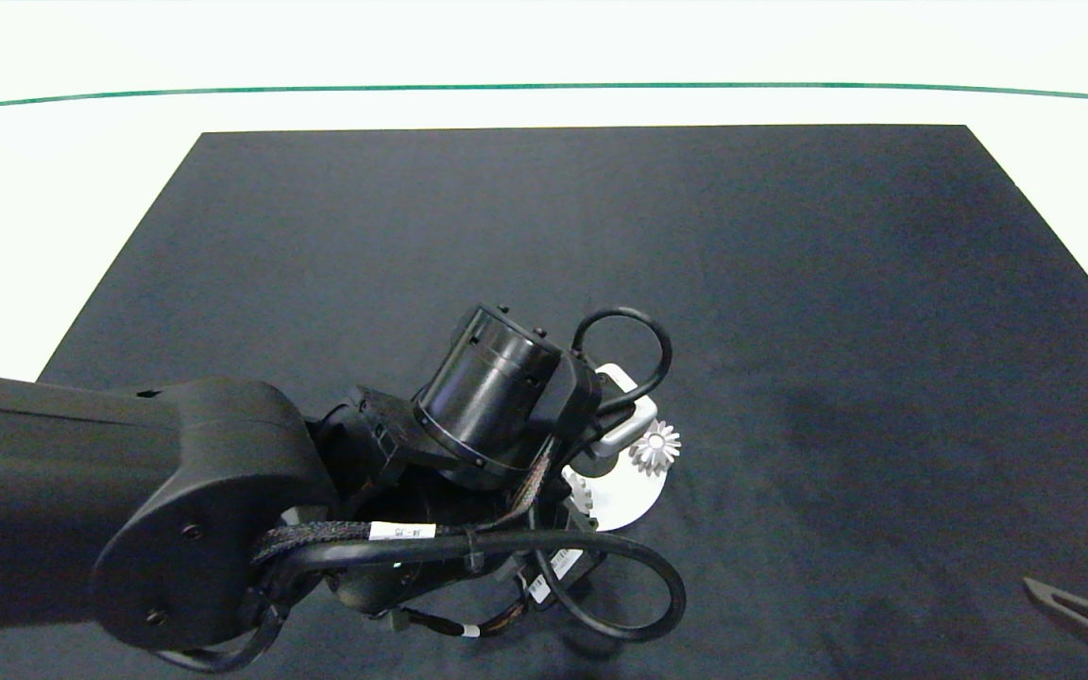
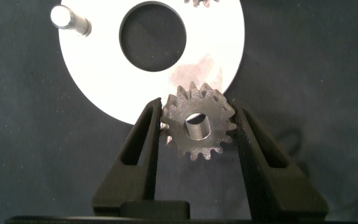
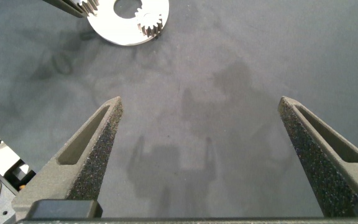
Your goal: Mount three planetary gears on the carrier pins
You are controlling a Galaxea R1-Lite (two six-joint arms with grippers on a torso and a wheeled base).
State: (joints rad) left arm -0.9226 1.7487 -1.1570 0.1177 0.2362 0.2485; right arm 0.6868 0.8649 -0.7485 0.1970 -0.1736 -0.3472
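The left end effector [image 2: 196, 134] hangs over the near edge of the flat white ring-shaped disc [image 2: 104, 81], its two grey fingers [image 2: 138, 146] pinching a small silvery metal spur gear [image 2: 197, 121] by the teeth on either side. That gear sits level with its round centre hole facing the wrist camera, and something pale shows through the hole, possibly the top of a peg, though the view does not settle it. One short whitish-silver cylindrical peg [image 2: 70, 20] stands bare and upright on the disc, on the far side of the large centre hole from the held gear. A second silvery gear [image 1: 654, 447] already sits on the disc at its right rim in the head view, and the right wrist view shows it [image 3: 151, 22] seated upright on the white plate. The disc lies on the black mat [image 1: 790, 283] covering the desk. The right end effector [image 3: 201, 134] is parked well apart to the right, fingers spread wide over bare mat.
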